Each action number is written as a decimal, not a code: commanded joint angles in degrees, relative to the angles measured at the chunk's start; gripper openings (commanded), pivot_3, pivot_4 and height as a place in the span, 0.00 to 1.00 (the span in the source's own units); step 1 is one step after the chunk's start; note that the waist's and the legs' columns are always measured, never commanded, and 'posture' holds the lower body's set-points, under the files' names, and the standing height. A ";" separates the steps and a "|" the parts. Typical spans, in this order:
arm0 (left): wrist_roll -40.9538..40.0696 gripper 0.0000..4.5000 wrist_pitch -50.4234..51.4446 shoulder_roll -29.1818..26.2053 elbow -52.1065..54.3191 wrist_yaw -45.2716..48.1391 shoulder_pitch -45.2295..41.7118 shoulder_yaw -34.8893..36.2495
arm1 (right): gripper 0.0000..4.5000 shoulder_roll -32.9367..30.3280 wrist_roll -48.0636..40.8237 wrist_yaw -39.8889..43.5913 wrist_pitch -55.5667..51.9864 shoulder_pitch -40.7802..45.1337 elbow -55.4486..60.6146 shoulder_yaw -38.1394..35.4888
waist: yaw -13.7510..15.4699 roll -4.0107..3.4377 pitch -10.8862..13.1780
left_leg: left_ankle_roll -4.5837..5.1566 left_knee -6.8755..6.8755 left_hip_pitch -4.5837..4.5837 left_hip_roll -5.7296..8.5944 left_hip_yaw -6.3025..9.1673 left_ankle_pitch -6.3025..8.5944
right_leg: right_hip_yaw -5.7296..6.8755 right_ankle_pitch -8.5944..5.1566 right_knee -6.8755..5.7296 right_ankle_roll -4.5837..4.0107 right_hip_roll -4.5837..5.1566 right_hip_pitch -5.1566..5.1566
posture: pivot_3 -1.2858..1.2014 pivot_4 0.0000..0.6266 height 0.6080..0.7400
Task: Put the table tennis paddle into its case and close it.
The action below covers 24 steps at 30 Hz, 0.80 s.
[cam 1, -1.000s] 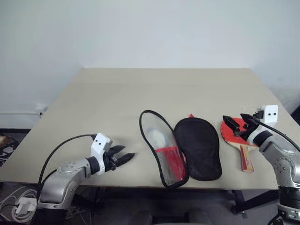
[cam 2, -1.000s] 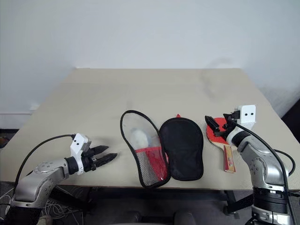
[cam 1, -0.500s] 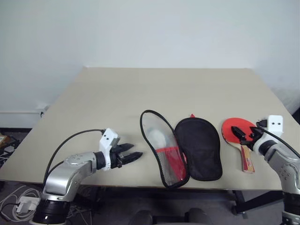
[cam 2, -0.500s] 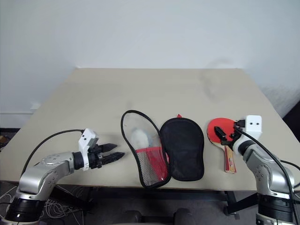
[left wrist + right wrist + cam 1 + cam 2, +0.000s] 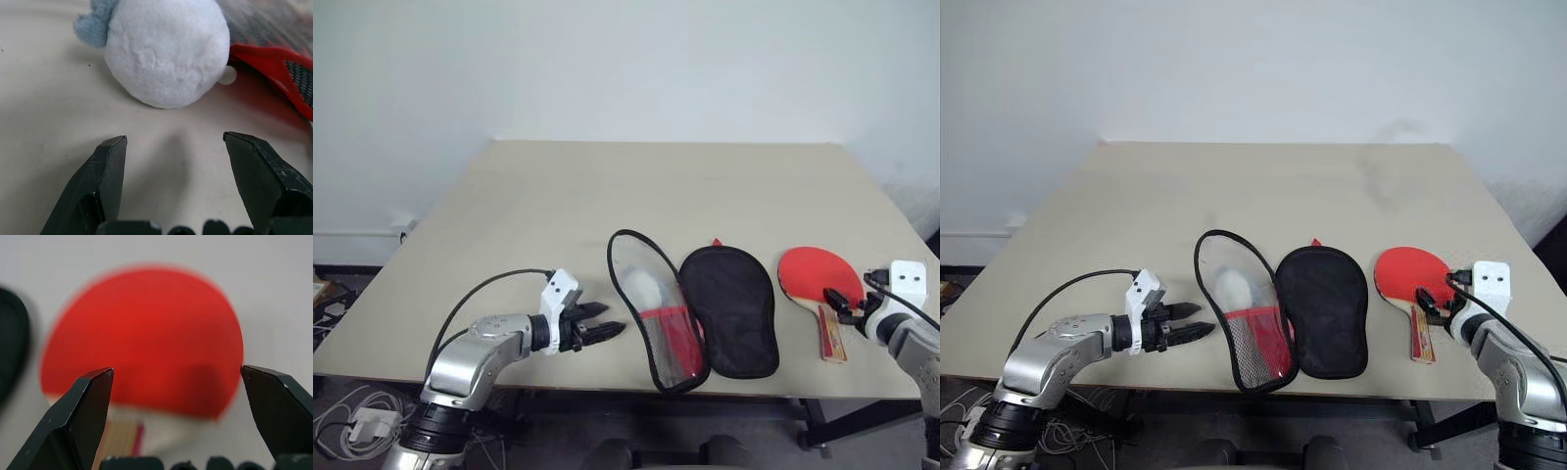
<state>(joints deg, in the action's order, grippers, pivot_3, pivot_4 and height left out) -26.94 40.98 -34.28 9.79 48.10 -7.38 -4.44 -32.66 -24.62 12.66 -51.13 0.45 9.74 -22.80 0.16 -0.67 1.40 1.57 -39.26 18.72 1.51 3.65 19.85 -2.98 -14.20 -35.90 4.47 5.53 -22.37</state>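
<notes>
Right tool (image 5: 1427, 301) (fingers spread) hovers over paddle (image 5: 1406, 275) handle.

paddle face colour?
Solid red on the table tennis paddle, clearest in the right wrist view.

I see a beige table (image 5: 607, 196) spanning most of the scene, its far edge against a plain white wall (image 5: 626, 69). On the table, left of centre and toward the near edge, I make out a small white plush ball (image 5: 166, 51) with a grey-blue tuft on one side. Below the table's near-left corner, on the floor, I see a tangle of cables (image 5: 352, 426).
</notes>
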 commanded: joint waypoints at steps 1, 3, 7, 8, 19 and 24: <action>0.96 0.75 -1.90 0.22 -0.36 0.79 -1.76 -0.61 | 0.99 -1.46 -1.03 0.77 -5.33 -2.66 6.42 -0.44 | 0.01 0.00 -0.01 | 0.01 0.00 -0.01 0.00 0.00 0.01 | 0.00 0.00 0.00 0.00 0.00 0.01 | 0.52 0.00 0.82; 1.07 0.75 -2.15 0.23 -1.21 1.24 -2.09 -0.79 | 0.99 -1.51 -2.31 1.45 -8.50 -4.30 9.24 -0.99 | 0.01 0.11 -0.02 | 0.03 0.00 -0.02 -0.02 0.04 0.02 | 0.02 0.00 0.01 0.00 -0.03 0.04 | 0.52 0.00 0.82; 1.78 0.75 -2.59 0.43 -2.34 1.98 -2.46 -1.46 | 0.99 -0.54 -4.72 2.35 -12.39 -4.93 12.23 -2.59 | 0.00 0.16 0.00 | 0.06 -0.01 -0.03 -0.04 0.06 0.04 | 0.04 0.00 0.01 0.00 -0.04 0.06 | 0.52 0.00 0.82; 1.83 0.75 -2.54 0.49 -2.41 2.07 -2.56 -1.57 | 0.99 -0.42 -4.99 2.46 -12.98 -5.11 12.84 -2.54 | 0.00 0.14 0.00 | 0.07 -0.01 -0.02 -0.04 0.06 0.04 | 0.04 0.00 0.01 0.00 -0.04 0.04 | 0.52 0.00 0.82; 2.30 0.75 -2.32 0.79 -3.09 2.37 -3.01 -1.98 | 0.99 1.89 -3.08 0.05 -14.75 -1.62 10.35 -0.55 | -0.02 0.14 0.02 | 0.05 -0.02 -0.02 -0.03 0.01 0.03 | 0.01 0.00 0.01 0.00 -0.04 0.03 | 0.52 0.00 0.82; 2.45 0.75 -2.12 0.79 -2.83 2.06 -2.92 -1.80 | 0.99 2.13 -1.66 -0.34 -14.33 -0.09 7.97 1.11 | -0.01 0.15 0.01 | 0.00 -0.02 -0.01 -0.03 0.03 0.00 | 0.02 0.00 0.01 0.00 -0.04 0.03 | 0.52 0.00 0.82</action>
<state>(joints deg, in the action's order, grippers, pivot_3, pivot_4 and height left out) -24.58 39.36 -33.41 6.06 50.12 -9.29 -6.65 -30.48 -27.07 12.72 -65.96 -0.46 18.30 -22.21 0.15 -0.52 1.41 1.57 -39.28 18.71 1.47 3.68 19.85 -2.95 -14.20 -35.89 4.47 5.49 -22.34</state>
